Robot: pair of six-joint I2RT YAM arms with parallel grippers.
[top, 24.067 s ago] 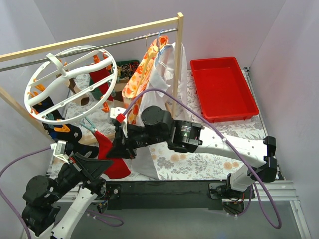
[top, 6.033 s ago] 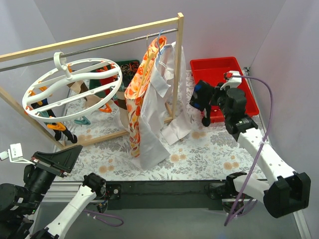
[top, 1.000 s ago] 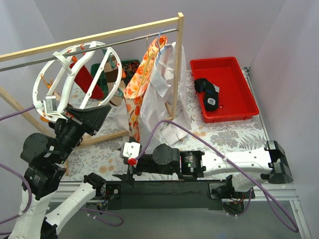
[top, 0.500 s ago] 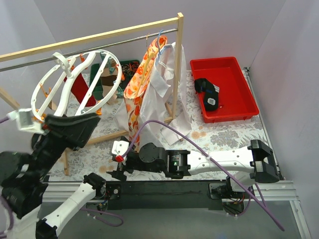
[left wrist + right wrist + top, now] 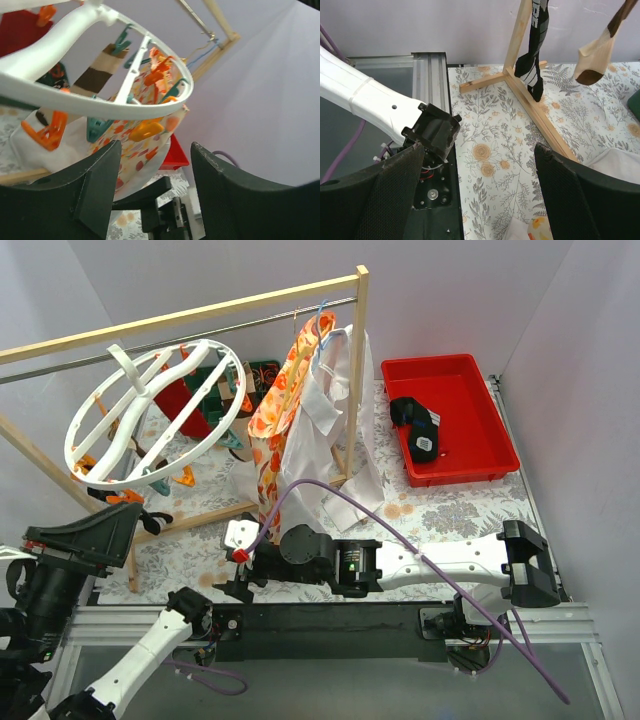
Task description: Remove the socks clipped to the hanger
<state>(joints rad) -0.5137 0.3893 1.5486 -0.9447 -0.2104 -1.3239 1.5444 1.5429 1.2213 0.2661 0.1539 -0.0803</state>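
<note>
Edges: purple walls (image 5: 590,340) close in the table (image 5: 450,515) on the left, back and right; the arms' bases sit along its near edge.
Open room: bare floral cloth lies in front of the wooden rack (image 5: 200,312), and the right arm (image 5: 440,560) stretches across that strip.
Hanger: the hanger (image 5: 148,390) hangs tilted by its hook from the rack's metal rail (image 5: 260,319), near the rack's left end.
Left claw: the left claw (image 5: 155,144) stands with jaws apart and nothing between them, in front of the rack's left foot, below the hanger's rim and apart from it.
Right claw: the right claw (image 5: 479,147) is spread wide and empty, well above the cloth in front of the rack.
Socks on the hanger: three seen, a red sock (image 5: 178,400), a tan-and-brown sock (image 5: 97,70), and a hanging black sock (image 5: 535,55) beside a rack post.
Sock off the hanger: one loose black sock (image 5: 418,430) lies in the single red tray (image 5: 440,362), right of the rack's right post.
Garments: two, an orange floral garment (image 5: 285,400) and a white shirt (image 5: 320,440), at the rack's right end.
Clips: orange and teal clips (image 5: 50,132), too many to count.
</note>
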